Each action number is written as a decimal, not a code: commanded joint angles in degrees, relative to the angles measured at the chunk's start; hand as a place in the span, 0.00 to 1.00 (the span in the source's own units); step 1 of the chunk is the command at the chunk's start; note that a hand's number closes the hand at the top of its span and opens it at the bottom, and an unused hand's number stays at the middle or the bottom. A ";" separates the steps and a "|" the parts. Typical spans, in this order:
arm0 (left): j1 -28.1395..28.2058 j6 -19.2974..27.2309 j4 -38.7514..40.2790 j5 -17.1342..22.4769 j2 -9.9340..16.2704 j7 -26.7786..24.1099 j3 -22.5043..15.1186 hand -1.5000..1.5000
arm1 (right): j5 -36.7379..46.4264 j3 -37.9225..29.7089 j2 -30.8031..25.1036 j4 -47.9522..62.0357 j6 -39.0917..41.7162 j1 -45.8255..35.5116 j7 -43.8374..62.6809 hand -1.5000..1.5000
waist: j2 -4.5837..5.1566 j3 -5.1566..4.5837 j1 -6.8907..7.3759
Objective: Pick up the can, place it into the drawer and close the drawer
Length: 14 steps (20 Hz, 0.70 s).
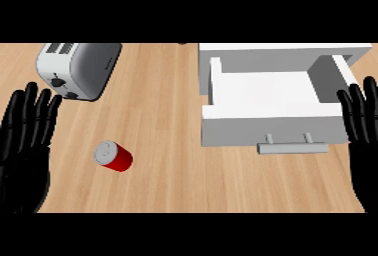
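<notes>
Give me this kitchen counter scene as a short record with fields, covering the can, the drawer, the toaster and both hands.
can: red can, on the wooden counter, left of the drawer, untouched
drawer: white drawer, pulled open, nothing visible inside, grey handle toward the robot
toaster: silver toaster at the far left
left hand: left hand open, resting at left edge, fingers up
right hand: right hand open, resting at right edge beside the drawer
task progress: can not yet picked up

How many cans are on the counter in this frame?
1. The red can lies on the counter's left part, below the toaster and left of the open drawer, near the left hand. Nothing visible inside the drawer.
</notes>
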 commanded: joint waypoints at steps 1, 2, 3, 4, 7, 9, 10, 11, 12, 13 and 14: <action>-0.95 -1.44 0.86 -0.19 -0.53 -1.36 -1.52 0.00 | 1.08 -0.16 1.37 1.67 0.21 2.85 -4.70 0.00 | -0.36 -0.49 0.91; -3.29 -3.42 -1.64 2.67 1.22 3.73 -1.63 0.00 | -0.47 -0.99 -0.58 -2.43 0.36 -0.37 1.96 0.00 | -0.39 -0.50 0.86; 1.14 -5.50 -1.66 2.96 0.02 -1.90 -4.34 0.00 | 0.53 -2.25 -0.27 2.52 -0.27 -1.73 -1.94 0.00 | -0.35 -0.50 1.13; 1.84 -6.72 -2.66 3.49 -0.06 -3.17 -5.64 0.00 | 0.44 -1.15 -0.43 -1.39 0.13 -0.09 -0.06 0.00 | -0.42 -0.52 0.99; 3.54 -4.40 3.05 1.02 1.79 10.00 -5.71 0.00 | 0.86 -1.06 0.05 2.77 -1.13 4.31 7.60 0.00 | 0.08 -0.42 0.25; 4.78 -3.98 -0.93 0.49 1.33 14.56 -8.38 0.00 | 2.22 -0.46 0.84 4.23 -2.20 4.58 8.60 0.00 | -0.34 -0.42 1.22; 5.26 -4.50 0.24 0.65 2.06 14.08 -7.24 0.00 | 0.42 -1.51 -0.80 -0.51 -1.53 4.10 13.66 0.00 | -0.45 -0.51 0.81; 4.96 -4.75 -2.04 0.96 2.39 15.84 -7.38 0.00 | 2.28 0.24 0.30 0.21 -2.29 4.16 13.32 0.00 | -0.43 -0.50 1.06; 3.41 -3.03 0.00 -1.34 0.93 16.82 -8.93 0.00 | 0.31 -0.68 -0.11 -1.18 -0.93 7.11 13.11 0.00 | -0.41 -0.48 0.60; 4.59 -3.21 -5.33 0.03 1.20 20.12 -8.88 0.00 | 1.89 -0.23 -0.14 -4.50 -2.53 5.16 17.15 0.00 | -0.46 -0.50 0.96; 3.47 -3.50 -3.25 -0.40 1.13 19.92 -8.82 0.00 | -1.34 -4.12 -1.64 -1.04 -0.26 5.41 13.80 0.00 | -0.39 -0.48 0.89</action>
